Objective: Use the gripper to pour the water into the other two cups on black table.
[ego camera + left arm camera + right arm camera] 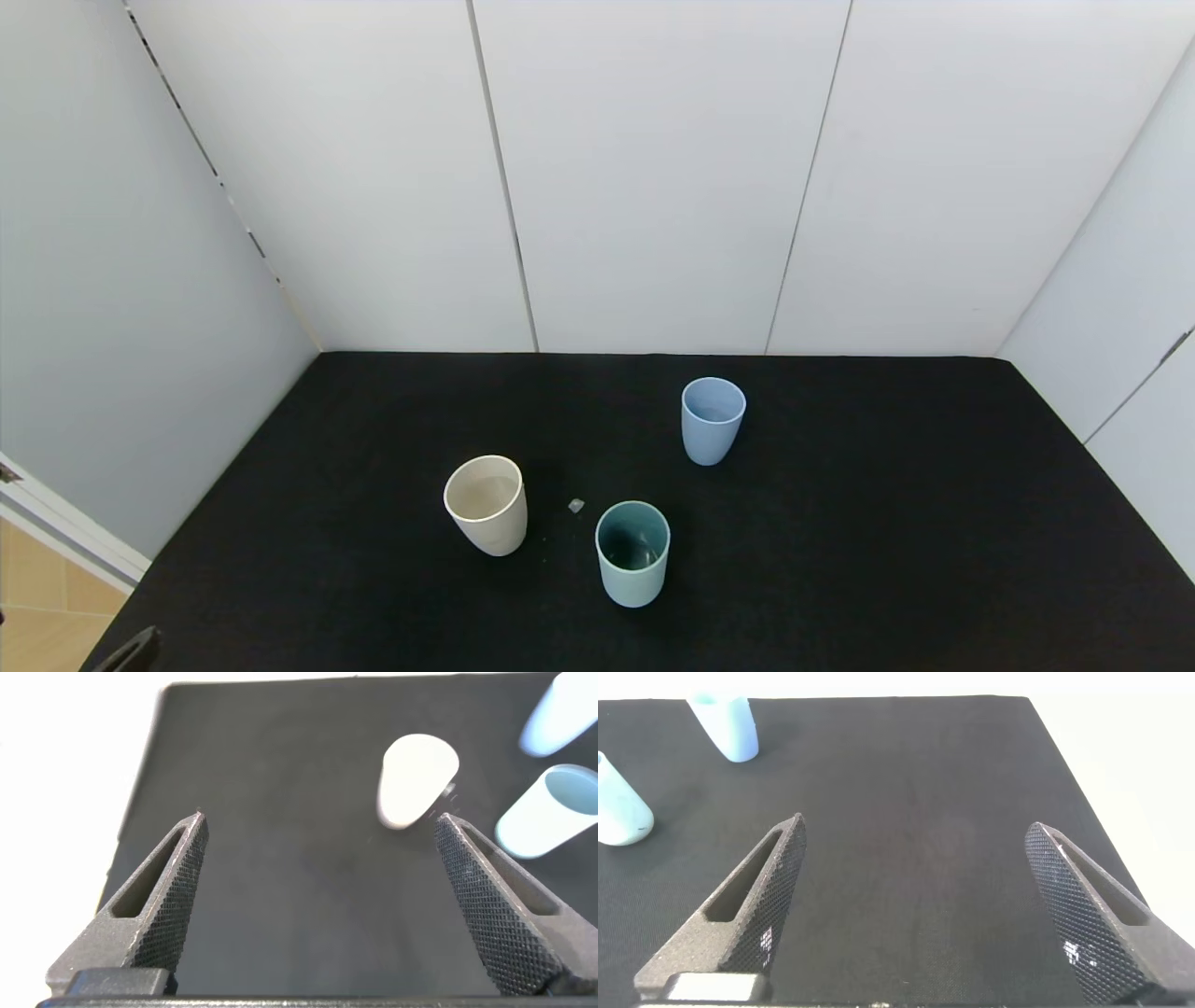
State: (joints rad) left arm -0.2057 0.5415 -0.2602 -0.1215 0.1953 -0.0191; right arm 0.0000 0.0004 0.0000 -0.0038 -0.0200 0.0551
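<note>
White cup [485, 505], blue cup [713, 420] and teal cup [633, 553] upright on bench [887, 523], apart; teal nearest. Left tool [318, 905] fingers spread, empty, above bench facing white cup. Right tool [915, 905] fingers spread, empty.

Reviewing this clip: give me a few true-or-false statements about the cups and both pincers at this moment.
1. Three cups stand upright on the black table. True.
2. The left pincer is shut on the cream cup. False: it is open and empty.
3. The teal cup stands nearest the robot. True.
4. The blue cup lies on its side. False: it is upright.
5. The right pincer is open, holding nothing. True.
</note>
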